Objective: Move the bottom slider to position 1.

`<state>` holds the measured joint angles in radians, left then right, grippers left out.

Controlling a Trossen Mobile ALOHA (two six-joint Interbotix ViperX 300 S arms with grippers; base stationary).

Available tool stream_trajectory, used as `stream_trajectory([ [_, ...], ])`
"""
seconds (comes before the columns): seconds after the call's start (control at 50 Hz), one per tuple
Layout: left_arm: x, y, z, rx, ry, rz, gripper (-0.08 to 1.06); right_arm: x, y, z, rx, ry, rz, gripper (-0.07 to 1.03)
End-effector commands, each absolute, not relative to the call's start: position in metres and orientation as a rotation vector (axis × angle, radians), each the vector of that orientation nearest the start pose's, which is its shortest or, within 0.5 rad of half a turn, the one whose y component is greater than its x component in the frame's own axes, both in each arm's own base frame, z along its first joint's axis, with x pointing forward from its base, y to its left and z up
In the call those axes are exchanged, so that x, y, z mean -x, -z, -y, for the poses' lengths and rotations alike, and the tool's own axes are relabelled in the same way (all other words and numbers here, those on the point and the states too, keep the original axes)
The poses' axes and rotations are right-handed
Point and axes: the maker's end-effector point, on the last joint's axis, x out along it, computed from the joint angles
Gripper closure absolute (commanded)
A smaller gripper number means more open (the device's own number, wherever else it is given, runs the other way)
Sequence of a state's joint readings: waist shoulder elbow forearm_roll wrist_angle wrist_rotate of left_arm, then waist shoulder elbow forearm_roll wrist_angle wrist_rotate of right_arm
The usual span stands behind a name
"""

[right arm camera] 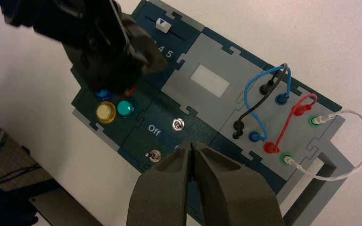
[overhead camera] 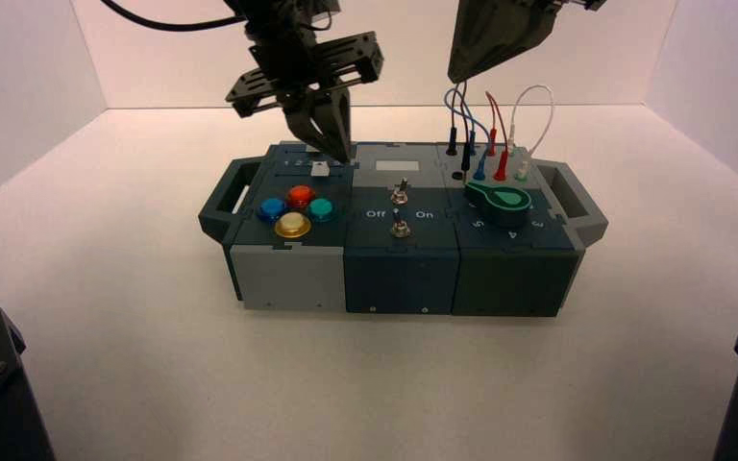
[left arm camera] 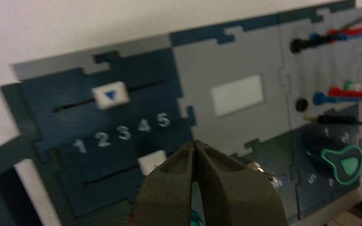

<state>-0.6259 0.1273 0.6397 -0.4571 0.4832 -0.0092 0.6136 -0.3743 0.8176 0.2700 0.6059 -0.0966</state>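
Control box [overhead camera: 399, 274] on a white table [overhead camera: 154, 365], seen from above and behind the arms. The left gripper [overhead camera: 332, 144] hangs over the box's far left section, its fingers pressed together and its tip just above the sliders. The left wrist view shows those closed fingers [left arm camera: 169, 188] right beside the bottom slider [left arm camera: 152, 162], a small white cube-shaped knob in a dark teal track; whether they touch it cannot be told. The knob lies below the printed row 1 2 3 4 5, roughly under digits 4 and 5, well apart from position 1 [left arm camera: 79, 146] at the row's other end. A second white knob with a blue triangle [left arm camera: 110, 95] sits in the track on the digits' other side, about level with 2 and 3.

The right gripper [overhead camera: 485, 43] is held high above the box's right section, fingers closed on nothing.

Sockets on the right section hold plugs: blue, black, red and white wires [right arm camera: 283, 110] loop between them. Nearer the front lie a green dial [overhead camera: 500, 199], two toggle switches [overhead camera: 400, 209] between "Off" and "On", a white panel [overhead camera: 396, 165], and four round buttons [overhead camera: 294, 209]: blue, red, teal, yellow.
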Motion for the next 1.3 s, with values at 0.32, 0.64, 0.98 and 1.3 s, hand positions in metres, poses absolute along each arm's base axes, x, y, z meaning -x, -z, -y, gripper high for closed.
stream_trajectory([
  [0.32,-0.286,-0.059,0.245,0.074,0.468,-1.31,1.01,-0.237,-0.163,-0.202,0.136,-0.645,-1.025,0.99],
  [0.64,-0.288,-0.058,0.234,0.061,0.452,-1.335,1.01,-0.234,-0.161,-0.2,0.148,-0.648,-1.041,0.99],
  [0.98,-0.288,-0.056,0.225,0.064,0.435,-1.343,1.01,-0.22,-0.159,-0.214,0.176,-0.701,-1.05,0.99],
  [1.3,-0.285,-0.055,0.217,0.063,0.424,-1.351,1.01,-0.206,-0.153,-0.222,0.212,-0.744,-1.048,0.99],
])
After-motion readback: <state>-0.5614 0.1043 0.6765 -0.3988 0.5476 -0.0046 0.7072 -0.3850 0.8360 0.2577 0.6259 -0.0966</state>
